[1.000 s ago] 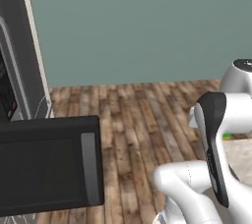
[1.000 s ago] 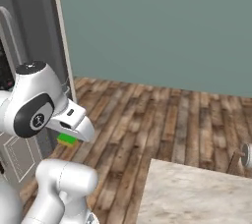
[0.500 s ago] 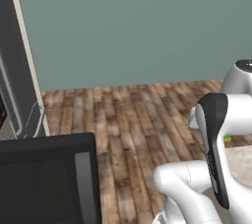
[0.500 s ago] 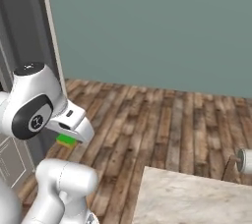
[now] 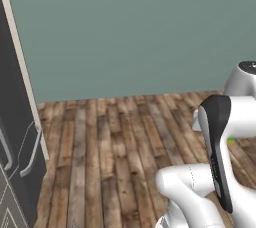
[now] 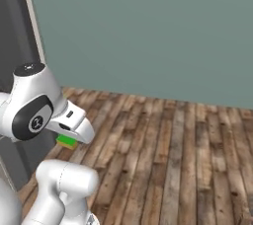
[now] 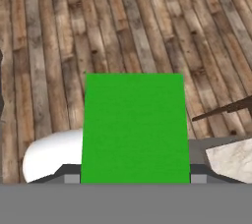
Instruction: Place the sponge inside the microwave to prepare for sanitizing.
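Note:
The sponge (image 7: pixel 134 125) shows its bright green top across the middle of the hand view, above wooden floor. My gripper (image 7: pixel 134 179) is shut on the sponge, which covers the fingertips. From the right base view, the sponge (image 6: pixel 66 141) is a green block with a yellow underside, tucked under my hand (image 6: pixel 74 123) above the floor. A sliver of the sponge (image 5: pixel 230 141) peeks out beside the arm in the left base view. The microwave is out of view.
A dark tall appliance front (image 5: pixel 17 137) with a curved handle (image 5: pixel 31 149) stands at the left, beside a pale wall edge. A teal wall (image 5: pixel 135 27) closes the back. Wooden floor (image 6: pixel 173 155) spreads ahead. A marble counter corner (image 7: pixel 232 161) lies low at the right.
The whole picture has slid left as the base moved. The open black door at the lower left has passed out of the left base view. The sponge stays in my grip.

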{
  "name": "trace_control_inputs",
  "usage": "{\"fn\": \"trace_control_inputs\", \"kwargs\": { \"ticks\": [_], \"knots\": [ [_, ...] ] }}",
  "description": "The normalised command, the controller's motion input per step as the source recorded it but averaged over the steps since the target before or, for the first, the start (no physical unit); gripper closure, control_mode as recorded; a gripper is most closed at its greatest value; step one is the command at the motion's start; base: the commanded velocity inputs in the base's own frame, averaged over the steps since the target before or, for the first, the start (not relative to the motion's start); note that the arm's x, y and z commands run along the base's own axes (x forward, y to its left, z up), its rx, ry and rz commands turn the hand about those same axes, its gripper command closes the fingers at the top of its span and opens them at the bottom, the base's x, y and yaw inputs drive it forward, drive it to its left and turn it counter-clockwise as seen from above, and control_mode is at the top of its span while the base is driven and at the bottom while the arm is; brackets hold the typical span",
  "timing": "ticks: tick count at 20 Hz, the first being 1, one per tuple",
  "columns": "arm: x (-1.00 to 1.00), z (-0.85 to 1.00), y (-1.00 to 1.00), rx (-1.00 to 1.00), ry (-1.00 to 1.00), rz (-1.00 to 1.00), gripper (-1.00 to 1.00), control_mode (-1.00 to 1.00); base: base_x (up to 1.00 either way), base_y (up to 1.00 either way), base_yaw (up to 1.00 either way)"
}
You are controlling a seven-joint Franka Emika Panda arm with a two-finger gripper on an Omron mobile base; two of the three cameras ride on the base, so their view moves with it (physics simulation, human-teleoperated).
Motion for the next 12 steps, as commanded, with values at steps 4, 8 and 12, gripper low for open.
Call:
{"fn": "trace_control_inputs", "kwargs": {
  "ticks": [4,8,12],
  "knots": [
    [0.00,0.00,0.00,0.00,0.00,0.00,1.00,1.00,0.74,-0.08,0.08],
    [0.00,0.00,0.00,0.00,0.00,0.00,1.00,1.00,0.69,-0.04,0.06],
    [0.00,0.00,0.00,0.00,0.00,0.00,1.00,1.00,0.69,-0.01,0.06]
  ]
}}
